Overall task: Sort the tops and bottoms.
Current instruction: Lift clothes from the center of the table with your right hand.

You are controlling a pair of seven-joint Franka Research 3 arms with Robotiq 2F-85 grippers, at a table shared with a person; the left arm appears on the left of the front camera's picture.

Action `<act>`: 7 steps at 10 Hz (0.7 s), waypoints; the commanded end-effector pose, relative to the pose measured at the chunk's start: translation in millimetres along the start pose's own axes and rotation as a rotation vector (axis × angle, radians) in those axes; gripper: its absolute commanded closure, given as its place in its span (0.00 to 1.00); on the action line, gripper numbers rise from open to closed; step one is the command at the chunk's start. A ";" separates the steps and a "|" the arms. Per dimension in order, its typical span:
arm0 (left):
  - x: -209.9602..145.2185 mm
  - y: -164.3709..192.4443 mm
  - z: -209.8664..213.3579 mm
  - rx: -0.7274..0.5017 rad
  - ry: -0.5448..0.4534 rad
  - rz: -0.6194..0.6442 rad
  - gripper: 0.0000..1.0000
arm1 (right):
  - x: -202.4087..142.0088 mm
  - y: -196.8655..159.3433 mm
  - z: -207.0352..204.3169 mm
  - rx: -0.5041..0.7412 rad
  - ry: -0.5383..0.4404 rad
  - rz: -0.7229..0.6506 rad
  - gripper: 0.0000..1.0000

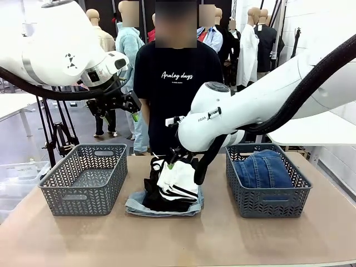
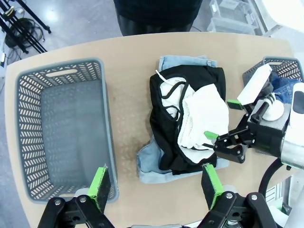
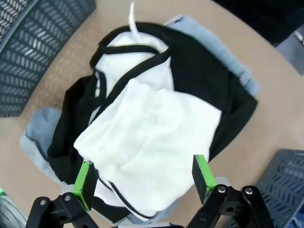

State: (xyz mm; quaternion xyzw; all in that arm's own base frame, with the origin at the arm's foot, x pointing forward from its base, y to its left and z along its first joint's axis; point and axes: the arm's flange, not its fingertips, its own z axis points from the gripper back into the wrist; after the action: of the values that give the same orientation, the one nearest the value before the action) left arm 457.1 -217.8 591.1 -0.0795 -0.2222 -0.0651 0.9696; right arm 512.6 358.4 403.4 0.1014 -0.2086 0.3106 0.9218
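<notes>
In the middle of the table lies a pile: a white top with thin black edging (image 1: 177, 178) (image 2: 202, 116) (image 3: 152, 133) on a black top (image 1: 153, 197) (image 2: 164, 128) (image 3: 199, 71), both on pale light-blue denim shorts (image 1: 136, 207) (image 2: 185, 61) (image 3: 237, 66). A dark blue denim garment (image 1: 261, 169) lies in the right basket (image 1: 267, 203). My right gripper (image 1: 183, 164) (image 2: 222, 120) (image 3: 142, 175) hangs open just above the white top, its jaws straddling it. My left gripper (image 1: 133, 111) (image 2: 156, 185) is open and empty, high above the table's left half.
An empty grey basket (image 1: 83, 197) (image 2: 28, 137) stands left of the pile. The right basket's rim (image 2: 285, 64) sits close to my right arm. A person in a black T-shirt (image 1: 178, 78) stands at the far edge. Bare table runs along the near edge.
</notes>
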 end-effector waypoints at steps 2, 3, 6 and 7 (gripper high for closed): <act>1.5 2.2 0.6 -0.001 -0.008 0.003 0.00 | 20.2 8.0 -8.7 -0.043 0.023 -0.020 0.00; 1.5 2.2 0.6 -0.001 -0.008 0.003 0.00 | 20.9 6.6 -13.8 -0.041 0.045 -0.033 0.00; 1.5 2.2 0.6 -0.001 -0.008 0.003 0.00 | 12.2 0.8 -7.9 -0.026 0.035 -0.020 0.00; 1.5 2.2 0.6 -0.001 -0.008 0.003 0.00 | 12.2 0.8 -7.9 -0.026 0.035 -0.020 0.00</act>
State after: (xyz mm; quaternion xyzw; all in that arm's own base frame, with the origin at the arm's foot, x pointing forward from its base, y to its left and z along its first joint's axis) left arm 457.2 -217.7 591.1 -0.0795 -0.2222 -0.0651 0.9696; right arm 525.9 370.5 397.7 0.0833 -0.1848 0.2965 0.9333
